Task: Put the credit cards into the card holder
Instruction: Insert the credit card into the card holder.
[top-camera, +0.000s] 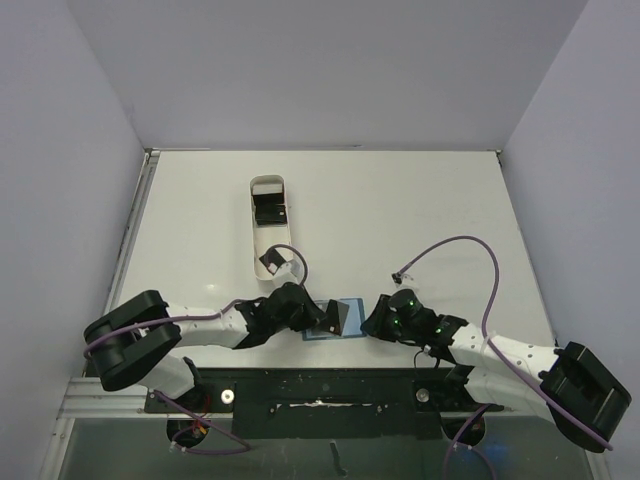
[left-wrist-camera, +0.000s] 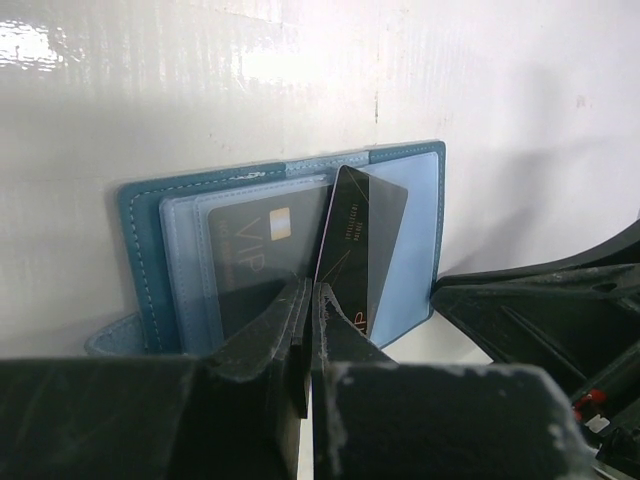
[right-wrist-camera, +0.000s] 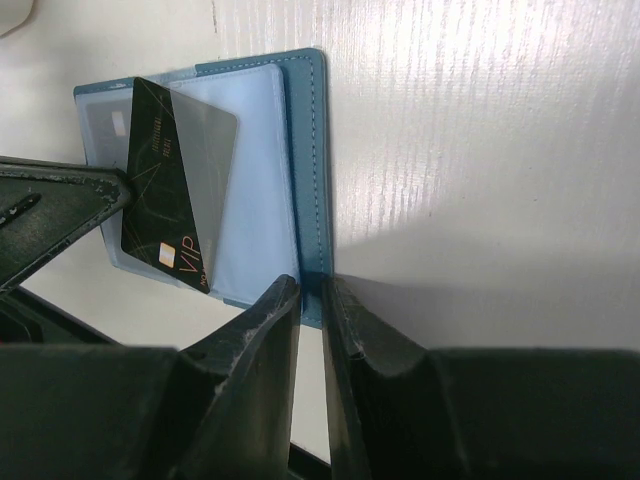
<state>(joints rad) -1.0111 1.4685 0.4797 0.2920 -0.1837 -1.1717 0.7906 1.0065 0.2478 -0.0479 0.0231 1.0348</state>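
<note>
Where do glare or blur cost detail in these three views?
Left wrist: white glare on the table top left, a grey sheen over half the held credit card, the left gripper out of focus. Right wrist: the same sheen on the card, bright table at right. Top external: even light and sharp, but the card holder is tiny.

The card holder (left-wrist-camera: 135, 250) is seen in matt teal leather-like material, pale-stitched at the edge. Inside it, clear glossy plastic sleeves (left-wrist-camera: 190, 260) are shown. Over it, a card (left-wrist-camera: 365, 235) is caught in smooth, glossy black plastic, gold-lined. Under it, the table (right-wrist-camera: 480, 120) is seen white and faintly ribbed. Beside it, the left gripper (left-wrist-camera: 310, 290) is shown in scuffed black plastic.
</note>
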